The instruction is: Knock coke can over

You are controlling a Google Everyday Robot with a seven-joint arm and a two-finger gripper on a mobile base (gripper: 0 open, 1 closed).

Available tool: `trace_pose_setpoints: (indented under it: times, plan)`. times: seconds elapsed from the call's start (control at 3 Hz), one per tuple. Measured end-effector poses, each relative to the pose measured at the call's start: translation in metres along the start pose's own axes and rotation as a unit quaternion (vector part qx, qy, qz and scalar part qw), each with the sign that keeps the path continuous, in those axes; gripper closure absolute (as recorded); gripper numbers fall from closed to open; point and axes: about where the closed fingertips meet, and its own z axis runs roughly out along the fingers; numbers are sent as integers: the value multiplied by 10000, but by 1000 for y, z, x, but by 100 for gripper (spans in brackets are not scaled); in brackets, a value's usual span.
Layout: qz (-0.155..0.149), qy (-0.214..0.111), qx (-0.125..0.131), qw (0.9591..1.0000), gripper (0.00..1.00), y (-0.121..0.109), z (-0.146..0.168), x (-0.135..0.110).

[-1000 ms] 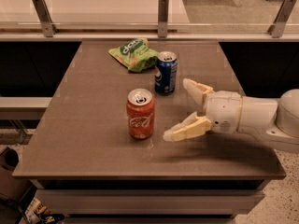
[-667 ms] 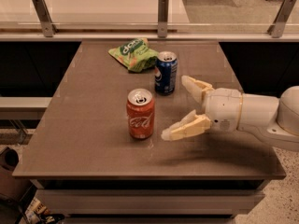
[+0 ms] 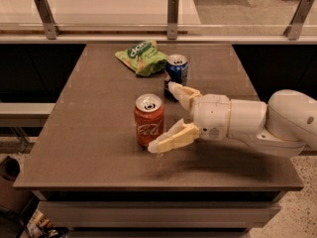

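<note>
On the table (image 3: 84, 133), going from the left, the first thing is a green bag (image 3: 141, 57) lying flat near the far edge. Whether there is anything in it I cannot tell.

Near the middle of the table stands the coke can (image 3: 148, 120), upright, with its long axis vertical and its silver top showing. A blue can (image 3: 177, 72) stands behind it to the right, also upright. Nothing shows whether either can is full.

The gripper (image 3: 163, 117) comes in from the right, low over the table, with its fingers spread wide and holding nothing. The coke can lies straight to the left of it, at the mouth of the open fingers. The near finger (image 3: 171, 139) reaches to the foot of the can, just beside it or perhaps touching. The far finger (image 3: 183, 94) sits between the two cans, close to the blue one.

As I see it, a push leftward high on the can would tip it, while a push low down might only slide it.
</note>
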Motion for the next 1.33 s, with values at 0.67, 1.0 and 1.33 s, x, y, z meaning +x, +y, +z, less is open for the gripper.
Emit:
trace_pose_setpoints:
  times: [0.67, 1.0, 1.33]
  plan:
    - [25, -161, -236, 9996, 40, 13, 23, 2]
    - [15, -161, -256, 9995, 62, 15, 25, 1]
    - [3, -160, -276, 9995, 87, 16, 26, 0]
